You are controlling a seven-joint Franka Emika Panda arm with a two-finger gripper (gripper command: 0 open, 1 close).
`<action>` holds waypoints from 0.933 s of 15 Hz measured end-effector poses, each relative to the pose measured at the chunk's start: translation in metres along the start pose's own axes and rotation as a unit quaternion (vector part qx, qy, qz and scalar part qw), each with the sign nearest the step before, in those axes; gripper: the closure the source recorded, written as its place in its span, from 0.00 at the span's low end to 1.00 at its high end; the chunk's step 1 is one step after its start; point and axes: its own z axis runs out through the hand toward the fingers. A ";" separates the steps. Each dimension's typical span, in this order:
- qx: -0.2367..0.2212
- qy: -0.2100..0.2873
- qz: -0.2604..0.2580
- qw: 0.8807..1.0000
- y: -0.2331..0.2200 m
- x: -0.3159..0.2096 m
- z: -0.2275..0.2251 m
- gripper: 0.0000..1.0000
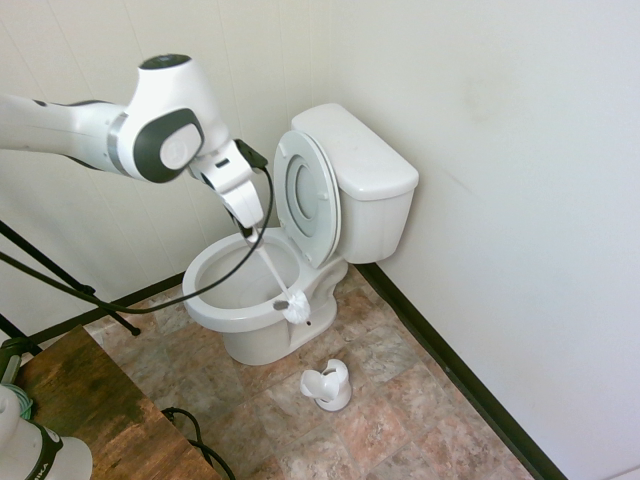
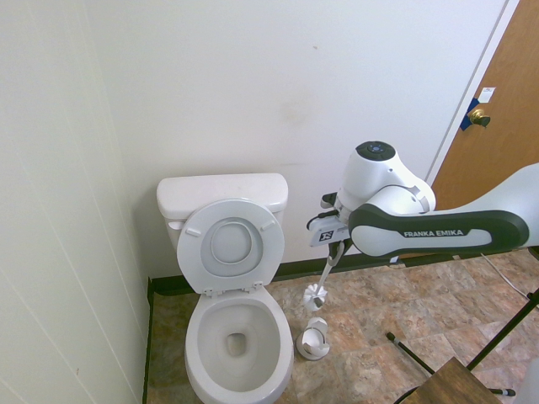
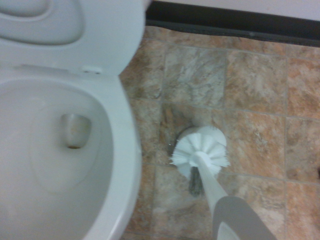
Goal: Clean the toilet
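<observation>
The pincer [image 2: 338, 243] is closed around the handle of a white, round-headed bristle brush [image 2: 315, 295], held in the air above the open white plastic brush holder [image 2: 313, 339]. The glossy white porcelain toilet [image 2: 239, 345] stands on the mottled tile floor [image 2: 370, 320] beside the holder, its lid raised.

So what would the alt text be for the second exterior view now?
A robot arm's fingers hold a toilet brush above its white holder on the floor, beside a white toilet with its lid raised.
</observation>
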 end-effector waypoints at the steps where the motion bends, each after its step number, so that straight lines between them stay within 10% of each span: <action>1: 0.007 -0.004 -0.007 1.000 -0.006 -0.015 -0.008 1.00; 14: 0.025 -0.035 -0.076 0.996 -0.116 -0.103 0.027 1.00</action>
